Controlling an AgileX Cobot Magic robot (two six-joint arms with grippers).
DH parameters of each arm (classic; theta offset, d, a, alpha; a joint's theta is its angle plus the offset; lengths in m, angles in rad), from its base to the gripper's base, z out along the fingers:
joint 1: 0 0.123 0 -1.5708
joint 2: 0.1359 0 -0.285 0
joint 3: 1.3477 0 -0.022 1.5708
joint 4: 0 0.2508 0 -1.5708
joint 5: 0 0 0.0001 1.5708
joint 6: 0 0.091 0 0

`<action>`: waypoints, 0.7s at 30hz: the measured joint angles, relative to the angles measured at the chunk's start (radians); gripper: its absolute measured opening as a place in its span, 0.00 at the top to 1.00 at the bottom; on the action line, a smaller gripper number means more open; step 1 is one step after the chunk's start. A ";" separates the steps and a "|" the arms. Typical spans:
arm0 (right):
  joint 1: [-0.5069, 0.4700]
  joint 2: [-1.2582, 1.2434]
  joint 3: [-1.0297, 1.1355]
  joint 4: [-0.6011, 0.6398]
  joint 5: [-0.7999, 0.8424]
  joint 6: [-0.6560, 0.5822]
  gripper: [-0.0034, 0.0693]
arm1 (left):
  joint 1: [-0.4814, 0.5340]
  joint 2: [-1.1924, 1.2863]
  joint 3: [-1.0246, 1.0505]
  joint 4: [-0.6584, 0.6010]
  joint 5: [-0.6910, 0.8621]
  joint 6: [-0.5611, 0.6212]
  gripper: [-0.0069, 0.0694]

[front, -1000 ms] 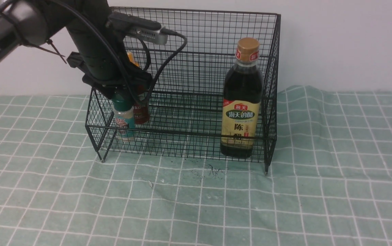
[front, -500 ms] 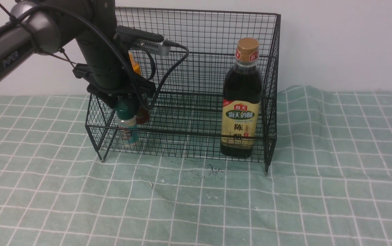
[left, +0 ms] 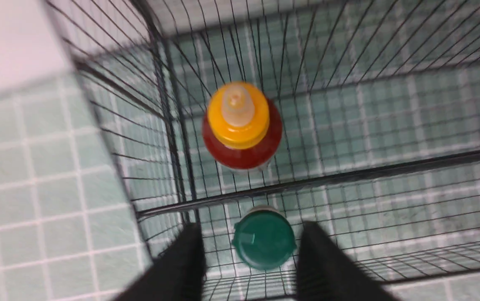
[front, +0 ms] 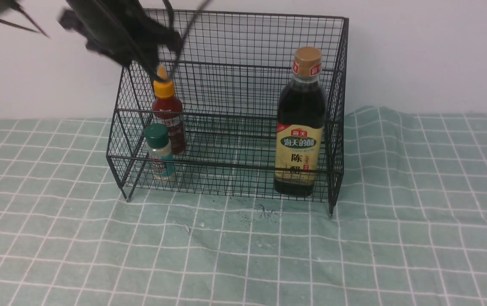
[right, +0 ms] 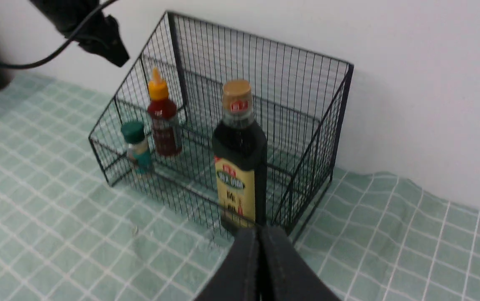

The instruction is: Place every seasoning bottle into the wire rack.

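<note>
The left gripper (left: 250, 228), spread, has risen to upper left, freeing the shaker (front: 159, 151) inside the wire rack (front: 226, 163); the task looks done. The right gripper (right: 260, 234) is pressed together.

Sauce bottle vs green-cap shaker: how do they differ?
The sauce bottle is taller than the shaker. The sauce bottle has an orange nozzle cap and red contents; the shaker has a flat green cap and a clear body. The sauce bottle stands in the rack's rear section, the shaker in its front section. Both stand upright at the rack's left end.
</note>
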 joint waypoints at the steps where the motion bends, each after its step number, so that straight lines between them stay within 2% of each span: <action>1: 0.000 -0.012 0.016 -0.017 -0.036 0.029 0.97 | 0.000 -0.050 0.008 -0.002 0.002 0.000 0.78; 3: 0.000 -0.058 0.073 -0.070 -0.129 0.101 0.97 | -0.001 -0.157 0.044 -0.016 0.008 0.001 0.87; 6: 0.000 -0.125 0.146 -0.135 -0.230 0.176 0.97 | -0.001 -0.270 0.108 -0.035 0.012 0.001 0.91; 8: 0.000 -0.240 0.263 -0.238 -0.385 0.286 0.97 | -0.001 -0.441 0.246 -0.057 0.007 0.004 0.92; 9: 0.000 -0.248 0.272 -0.254 -0.397 0.294 0.97 | -0.001 -0.453 0.258 -0.059 0.002 0.004 0.92; 14: 0.000 -0.457 0.494 -0.477 -0.738 0.516 0.97 | -0.001 -0.832 0.654 -0.065 -0.213 0.015 0.92; 18: 0.000 -0.512 0.561 -0.579 -0.864 0.583 0.97 | -0.001 -1.010 0.860 -0.067 -0.378 0.010 0.92; 21: 0.000 -0.531 0.588 -0.633 -0.942 0.629 0.97 | -0.001 -1.212 1.090 -0.067 -0.576 0.007 0.92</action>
